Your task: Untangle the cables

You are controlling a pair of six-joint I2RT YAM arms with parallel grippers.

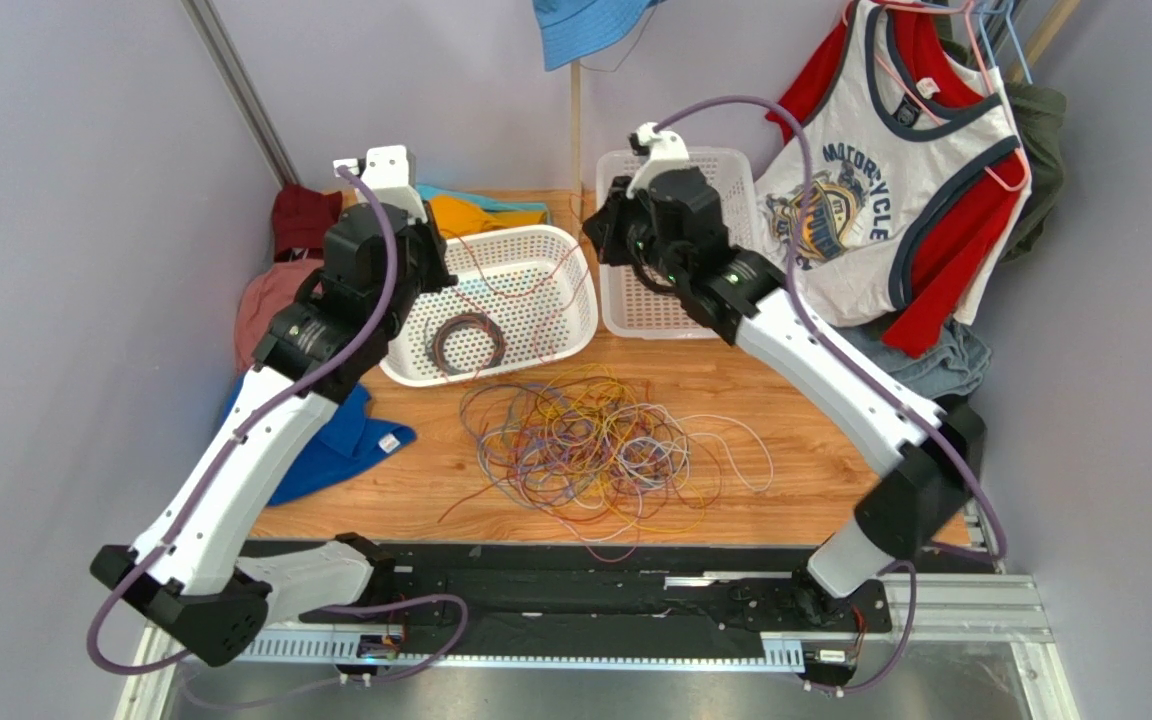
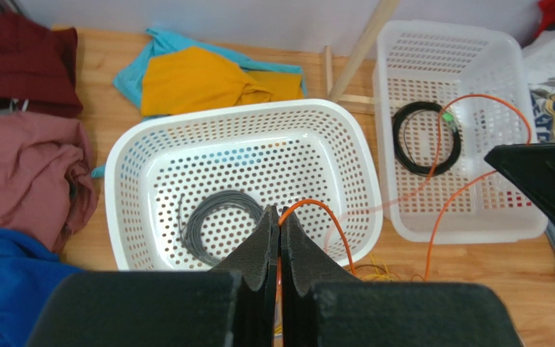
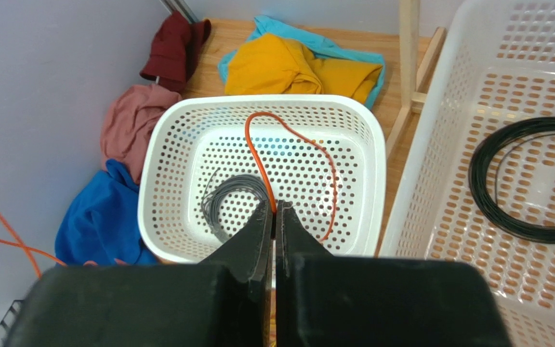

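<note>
the cables [image 1: 582,443]: a many-coloured tangle at the centre of the top view, on the wooden table [image 1: 432,503] just below two white baskets, with most strands knotted together. one orange cable [image 2: 309,202] is drawn out of the heap and arches over the left basket [image 2: 244,108]. left gripper [image 2: 279,217] and right gripper [image 3: 274,210]: jaws closed, each pinching orange cable, apparently the same strand. a grey coil [image 2: 201,224] lies in the left basket and a black coil [image 2: 395,139] in the right basket [image 2: 443,26]. judged progress: early, with one strand in hand and the bulk of the knot left to separate.
</note>
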